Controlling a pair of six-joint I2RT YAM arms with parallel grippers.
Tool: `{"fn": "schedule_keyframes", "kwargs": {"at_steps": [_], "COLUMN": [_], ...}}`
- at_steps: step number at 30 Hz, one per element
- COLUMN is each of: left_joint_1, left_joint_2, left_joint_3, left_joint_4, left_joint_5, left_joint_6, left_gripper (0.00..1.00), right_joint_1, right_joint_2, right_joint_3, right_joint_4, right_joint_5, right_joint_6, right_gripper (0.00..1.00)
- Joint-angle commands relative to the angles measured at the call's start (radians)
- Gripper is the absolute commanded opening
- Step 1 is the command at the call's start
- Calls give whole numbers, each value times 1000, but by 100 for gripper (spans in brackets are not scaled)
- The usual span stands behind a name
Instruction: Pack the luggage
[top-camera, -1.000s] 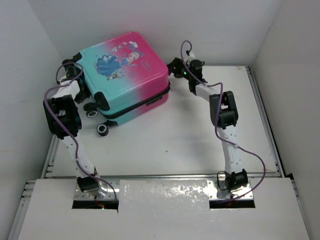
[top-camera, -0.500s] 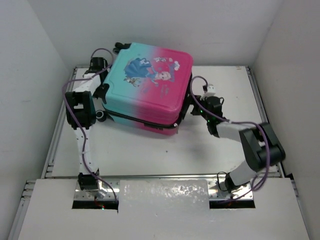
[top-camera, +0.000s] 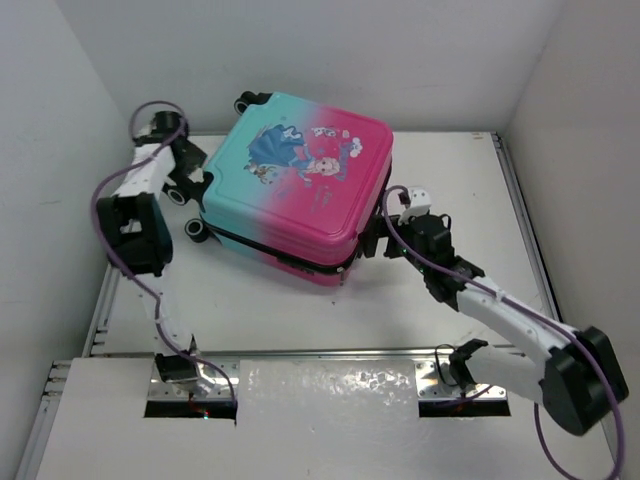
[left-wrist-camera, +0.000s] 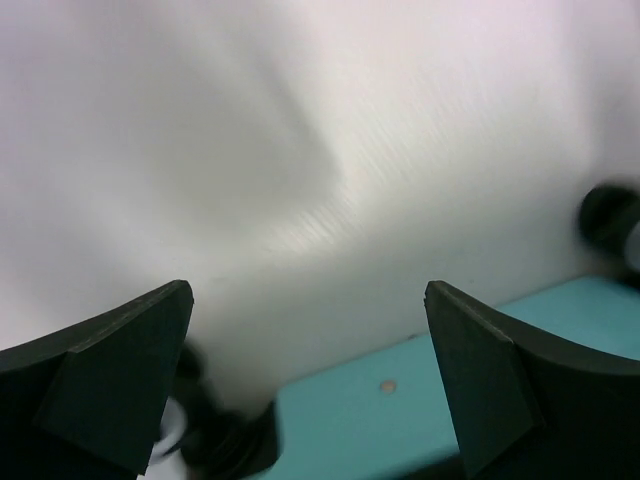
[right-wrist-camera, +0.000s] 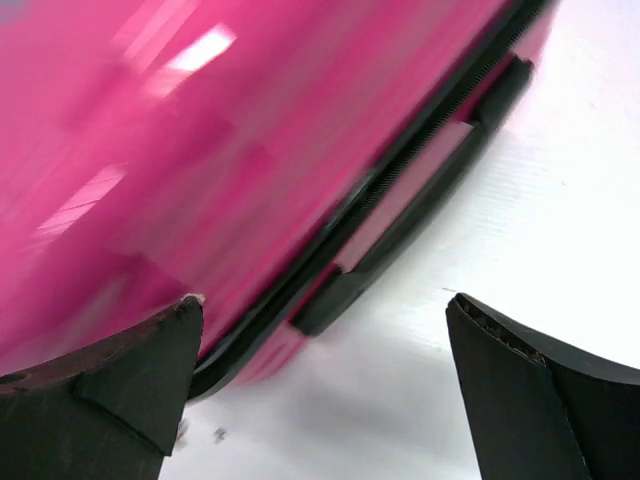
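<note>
Two grippers, both spread wide, nothing held. The suitcase (top-camera: 300, 190) lies shut, print up, upper centre of the overhead view, wheels toward the upper left. The left gripper (left-wrist-camera: 308, 292) is at the teal wheel end. The right gripper (right-wrist-camera: 322, 300) is close to the pink side by the side handle (right-wrist-camera: 420, 190); can't tell if it's touching. Risk: the shell looks glossy, so a one-sided shove likely spins or skates it across the table (top-camera: 300, 315). Fingers could also snag a wheel (top-camera: 197, 230) or the zip seam (right-wrist-camera: 400, 170).
</note>
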Motion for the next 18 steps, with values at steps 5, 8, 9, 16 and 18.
{"fn": "schedule_keyframes", "kwargs": {"at_steps": [5, 8, 9, 16, 18], "left_joint_1": [84, 83, 84, 78, 72], "left_joint_2": [-476, -585, -609, -629, -642], "left_joint_3": [-140, -258, -327, -386, -433], "left_joint_4": [16, 18, 43, 26, 55], "left_joint_5": [-82, -34, 46, 310, 341], "left_joint_6": [-90, -108, -96, -114, -139], "left_gripper": [100, 100, 100, 100, 100], "right_joint_1": [22, 22, 24, 48, 87], "right_joint_2": [-178, -185, -187, -237, -247], "right_joint_3": [19, 41, 43, -25, -57], "right_joint_4": [-236, -293, -297, -282, -262], "right_joint_5": [69, 27, 12, -146, -195], "right_joint_6": [-18, -26, -36, -116, -154], "right_gripper": [99, 99, 99, 99, 99]}}
